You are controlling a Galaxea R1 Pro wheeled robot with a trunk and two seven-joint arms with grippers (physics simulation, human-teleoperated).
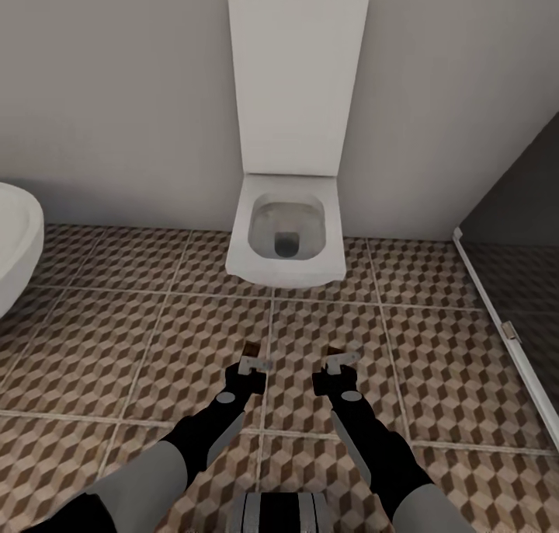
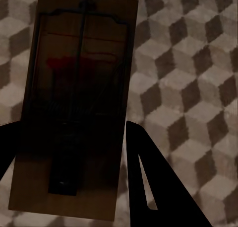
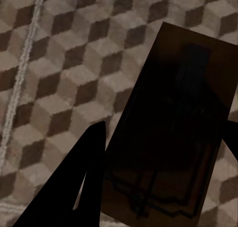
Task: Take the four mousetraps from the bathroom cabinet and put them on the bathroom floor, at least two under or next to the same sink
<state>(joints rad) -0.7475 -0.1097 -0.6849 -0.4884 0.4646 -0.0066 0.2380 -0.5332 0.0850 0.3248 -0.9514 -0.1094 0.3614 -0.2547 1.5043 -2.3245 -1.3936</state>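
Note:
In the head view both arms reach out low over the bathroom floor (image 1: 435, 377), in front of a toilet. My left gripper (image 1: 252, 366) is shut on a small dark brown mousetrap (image 1: 250, 352). My right gripper (image 1: 340, 364) is shut on a second mousetrap (image 1: 336, 353). The left wrist view shows that mousetrap (image 2: 74, 103) up close, a brown plate with wire parts and a red mark, clamped between the dark fingers (image 2: 148, 187). In the right wrist view the other mousetrap (image 3: 173, 132) sits between the fingers (image 3: 74, 187) above the cube-patterned tiles (image 3: 59, 63). The cabinet is out of view.
A white wall-hung toilet (image 1: 286, 238) with its lid up stands straight ahead against the wall. The rim of a white sink (image 1: 15, 242) shows at the left edge. A dark glass shower panel (image 1: 520, 230) with a white bottom rail runs along the right.

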